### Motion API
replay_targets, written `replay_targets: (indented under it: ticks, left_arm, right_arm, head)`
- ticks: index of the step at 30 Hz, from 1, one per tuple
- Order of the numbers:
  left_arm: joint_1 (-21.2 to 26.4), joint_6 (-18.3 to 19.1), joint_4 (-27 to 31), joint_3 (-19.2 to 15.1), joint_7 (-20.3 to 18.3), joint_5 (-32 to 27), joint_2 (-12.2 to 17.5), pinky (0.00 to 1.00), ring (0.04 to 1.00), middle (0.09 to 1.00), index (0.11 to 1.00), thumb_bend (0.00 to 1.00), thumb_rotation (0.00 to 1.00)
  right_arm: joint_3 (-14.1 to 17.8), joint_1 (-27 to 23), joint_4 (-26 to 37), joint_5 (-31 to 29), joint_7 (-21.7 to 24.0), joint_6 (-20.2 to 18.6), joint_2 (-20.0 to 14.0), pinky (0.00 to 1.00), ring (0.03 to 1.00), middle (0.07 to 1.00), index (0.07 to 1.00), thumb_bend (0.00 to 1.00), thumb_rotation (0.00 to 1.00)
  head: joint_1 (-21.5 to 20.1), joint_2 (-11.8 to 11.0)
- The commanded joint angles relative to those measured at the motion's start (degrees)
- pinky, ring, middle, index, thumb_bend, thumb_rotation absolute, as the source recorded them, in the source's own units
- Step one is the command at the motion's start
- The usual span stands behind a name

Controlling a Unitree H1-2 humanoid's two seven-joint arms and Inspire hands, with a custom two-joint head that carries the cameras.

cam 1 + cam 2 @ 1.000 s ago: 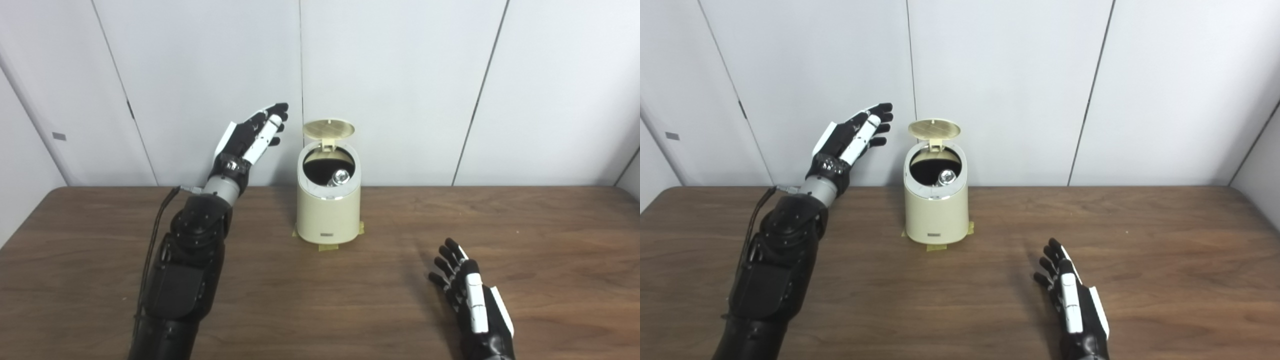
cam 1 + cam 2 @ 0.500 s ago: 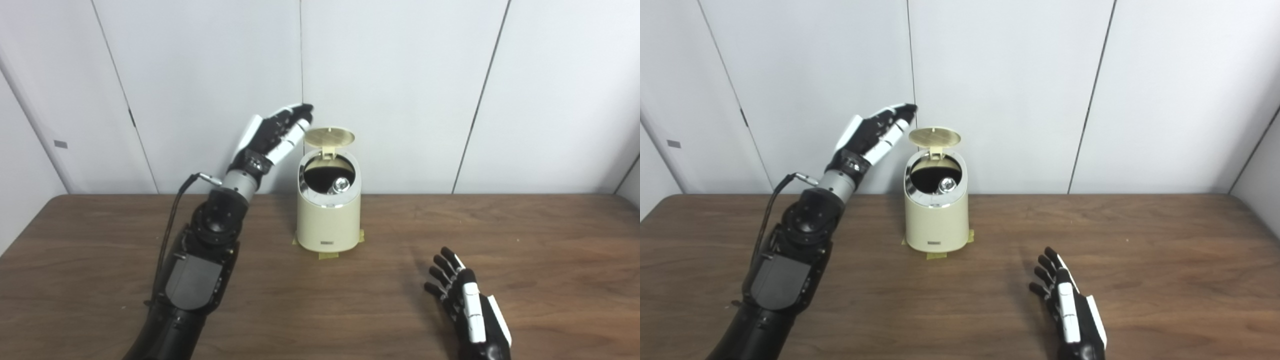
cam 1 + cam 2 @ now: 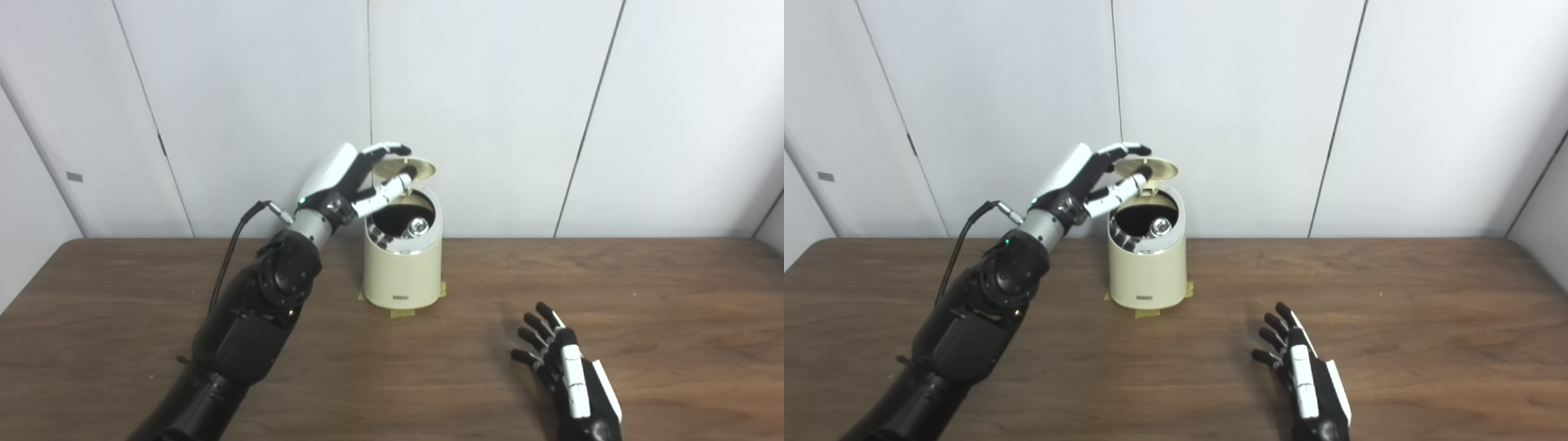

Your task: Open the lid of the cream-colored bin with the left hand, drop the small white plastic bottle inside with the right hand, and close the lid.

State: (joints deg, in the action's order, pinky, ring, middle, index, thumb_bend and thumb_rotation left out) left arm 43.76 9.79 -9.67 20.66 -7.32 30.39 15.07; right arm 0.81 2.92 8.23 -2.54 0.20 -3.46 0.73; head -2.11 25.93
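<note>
Cream bin [image 3: 402, 269] stands upright near the back of the wooden table [image 3: 643, 294], yellowish tape tabs [image 3: 402, 313] under its base. Lid [image 3: 409, 166] is hinged up at the rear, tilted back, mouth uncovered. Inside the dark opening a small bottle [image 3: 418, 227] shows only its shiny rounded top, lying toward the right side of the cavity; the rest of it is hidden by the rim. Chrome ring [image 3: 392, 244] runs around the mouth.

Left hand [image 3: 352, 180] is raised at the bin's left, fingers spread and reaching over the lid; upper fingers [image 3: 387, 148] arch above the lid's top edge, a lower one sits against the lid's front face. Touching or just off, hard to tell. Holds nothing, fingers apart, not clamped. Black forearm [image 3: 254, 312] comes up from bottom left with a cable [image 3: 236, 245] looping at the wrist.

Right hand [image 3: 569, 373] lies low over the table at front right, well apart from the bin, fingers splayed, empty, palm facing left
</note>
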Motion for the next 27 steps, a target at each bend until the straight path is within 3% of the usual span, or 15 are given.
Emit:
replay_targets:
  ticks: [1,6,10,21,27]
  left_arm:
    - [4.0,-2.2,2.1,0.8,0.5,4.3,1.5,0.84,0.908,0.893,0.842,0.46,0.89]
    - [4.3,-3.9,3.8,3.9,0.1,12.7,3.5,0.85,0.884,0.857,0.816,0.47,0.84]
    - [4.2,-4.1,4.9,4.4,-1.1,15.9,3.8,0.84,0.862,0.832,0.813,0.48,0.82]
    - [3.9,-5.3,7.3,6.1,-5.7,26.3,5.2,0.93,0.854,0.804,0.801,0.51,0.93]
    - [3.3,-7.2,7.4,6.0,-7.1,28.3,5.6,0.97,0.85,0.786,0.791,0.5,0.95]
  right_arm:
    - [-0.4,-1.2,0.3,0.3,0.4,1.6,-0.2,0.74,0.869,0.893,0.931,0.62,1.0]
    - [-0.4,-1.3,0.3,0.7,0.0,1.4,0.0,0.73,0.862,0.88,0.922,0.63,1.0]
    - [-0.6,-1.3,0.5,1.5,-0.3,1.3,-0.1,0.73,0.859,0.876,0.921,0.63,1.0]
    - [-0.6,-1.1,1.1,2.3,-0.4,0.8,0.1,0.71,0.846,0.863,0.924,0.61,1.0]
    - [-0.8,-0.9,1.9,2.4,-0.3,0.4,0.0,0.7,0.836,0.856,0.924,0.59,1.0]
  head:
    - [-0.2,0.3]
    - [-0.2,0.5]
    - [-0.2,0.8]
    - [-0.4,1.9]
    - [-0.7,2.7]
